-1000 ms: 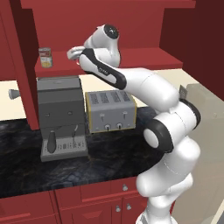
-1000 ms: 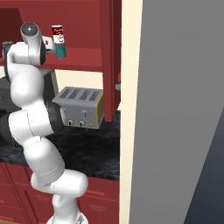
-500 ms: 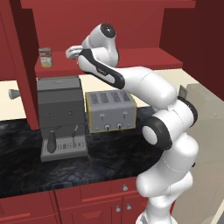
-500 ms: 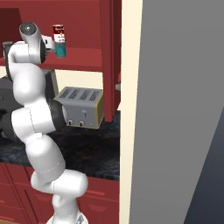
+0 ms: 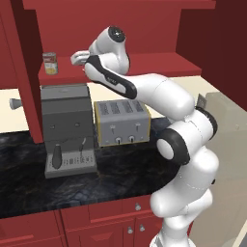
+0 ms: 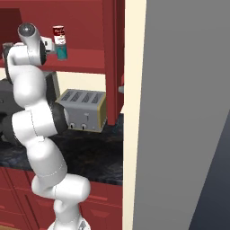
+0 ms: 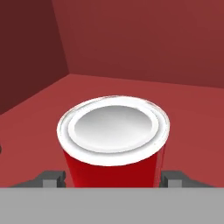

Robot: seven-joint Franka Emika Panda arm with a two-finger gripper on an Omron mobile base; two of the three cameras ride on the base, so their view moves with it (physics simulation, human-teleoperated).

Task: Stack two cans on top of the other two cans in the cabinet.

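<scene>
- The tool (image 7: 113, 179) sits inside the cabinet (image 5: 144, 29), low over the inner shelf (image 5: 159, 65), at the end of the white arm reaching up from the base.
- In the hand view a bright red can (image 7: 113, 144) with a white top band stands upright on the shelf between the two dark fingertips (image 7: 52, 179) — one tip on each side of its wall, close against it. Whether they press the can or merely flank it cannot be told, so the tool's state is unclear.
- The can's silvery lid faces the camera; behind it, bare red shelf runs to the cabinet's back wall and left inner corner.
- In the left base view a can with a tan label (image 5: 49, 63) and red upper band stands upright near the shelf's left edge, well apart from the tool.
- In the right base view a single can (image 6: 62, 51) stands on the shelf just beside the hand, red and white above and teal below — upright.
- Below the shelf, on the dark counter (image 5: 120, 169), a grey coffee machine (image 5: 65, 128) stands toward the left, next to a toaster (image 5: 121, 122) with four slots.
- Red drawers with round knobs (image 5: 135, 217) run under the counter's front edge.
</scene>
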